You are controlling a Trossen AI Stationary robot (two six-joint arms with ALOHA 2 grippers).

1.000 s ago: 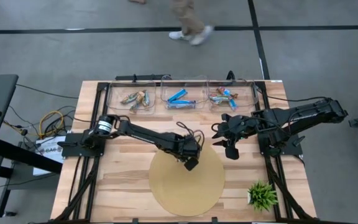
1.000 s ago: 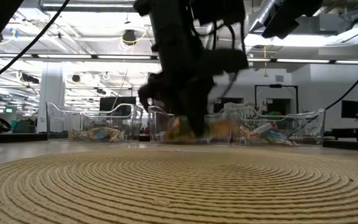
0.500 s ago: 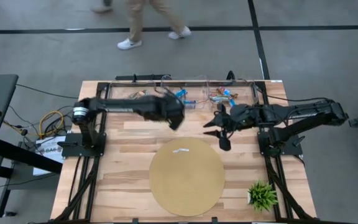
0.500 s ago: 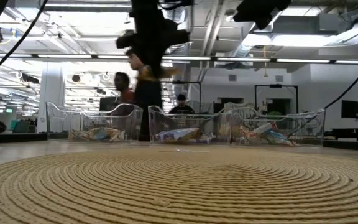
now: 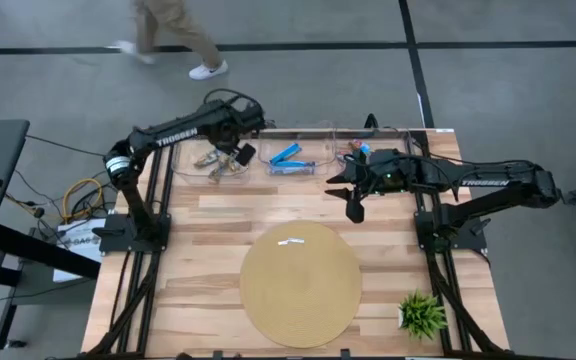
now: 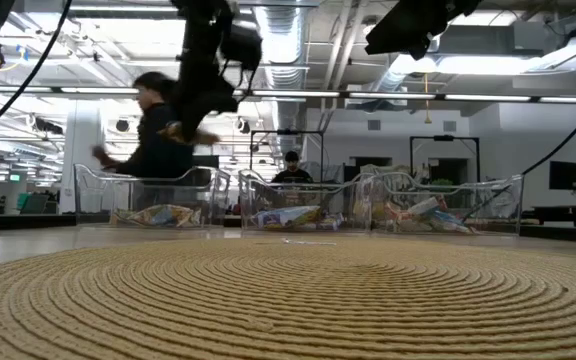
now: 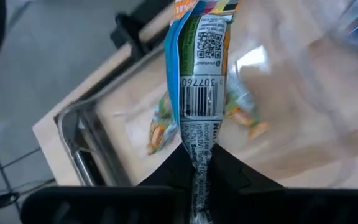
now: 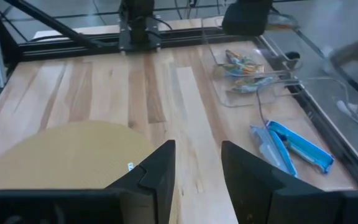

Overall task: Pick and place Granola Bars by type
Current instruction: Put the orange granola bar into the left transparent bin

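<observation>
My left gripper (image 5: 238, 150) is shut on a tan-green granola bar (image 7: 199, 74) and holds it over the left clear bin (image 5: 183, 160), where a few similar bars (image 5: 216, 160) lie. In the low view the bar (image 6: 193, 132) hangs high above the bins. The middle bin (image 5: 266, 160) holds blue bars (image 5: 290, 156). Reddish and blue bars (image 5: 358, 154) lie in the right bin. My right gripper (image 5: 346, 195) hovers open over bare wood near the right bin, nothing between its fingers (image 8: 157, 168). My left gripper pinches the bar's crimped wrapper end (image 7: 199, 163) between its two fingers. The fingers slant steeply down and the bar runs on in line with them, barcode side toward the wrist camera. It hangs lifted clear above the left bin.
A round woven disc (image 5: 301, 284) lies on the near middle of the table, with a small white scrap (image 5: 290, 241) at its far edge. A small green plant (image 5: 423, 315) stands at the near right corner. A person walks on the floor beyond the far edge.
My left gripper has risen from the disc and swung toward the table's far left with the bar, which is now lifted clear over the left bin. My right gripper has drifted a little toward the far edge and the table's left, tipping more level, still open.
</observation>
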